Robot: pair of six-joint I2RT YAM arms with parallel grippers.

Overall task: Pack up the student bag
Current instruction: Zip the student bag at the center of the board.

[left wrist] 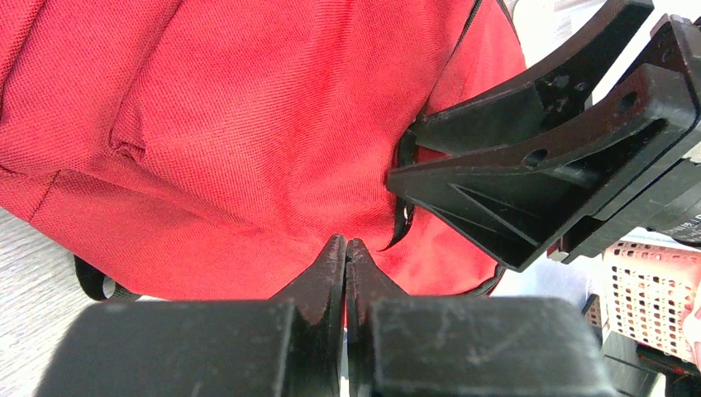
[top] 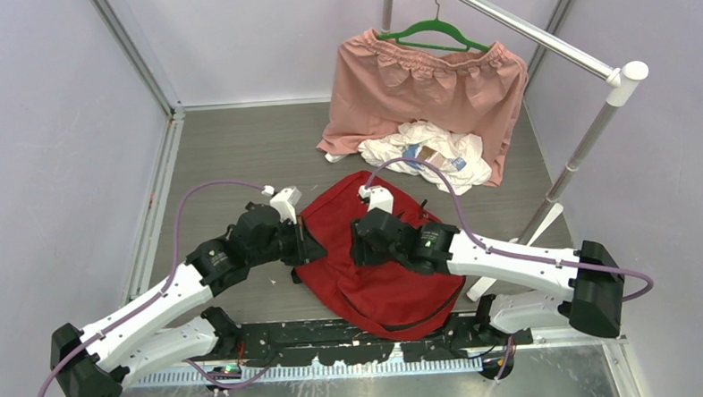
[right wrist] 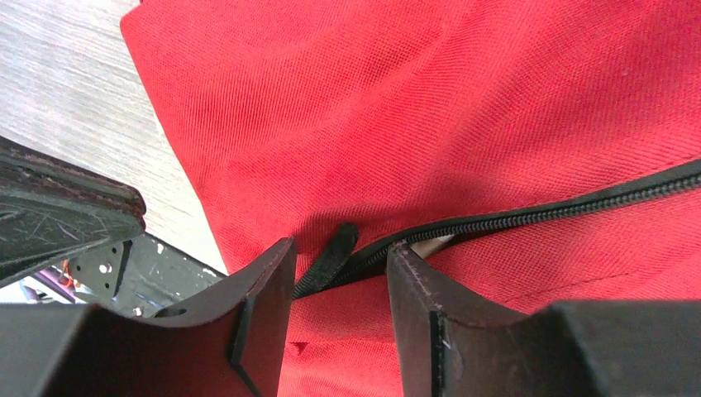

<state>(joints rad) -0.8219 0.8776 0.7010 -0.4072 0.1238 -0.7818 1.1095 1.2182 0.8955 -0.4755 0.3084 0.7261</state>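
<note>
I find the soft dark-red fabric backpack point(top: 370, 287) flat on the grey table point(top: 238, 150). My left gripper point(left wrist: 345, 246) is pressed together against it; my right gripper point(right wrist: 340, 248) spreads astride its black zipper point(right wrist: 537, 212).

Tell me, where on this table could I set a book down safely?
The widest bare patch is the far-left table, between the wall rail and the pink garment. A smaller one lies right of the red backpack, below the white cloth. The middle is crowded: left gripper and right gripper meet over the backpack.
</note>
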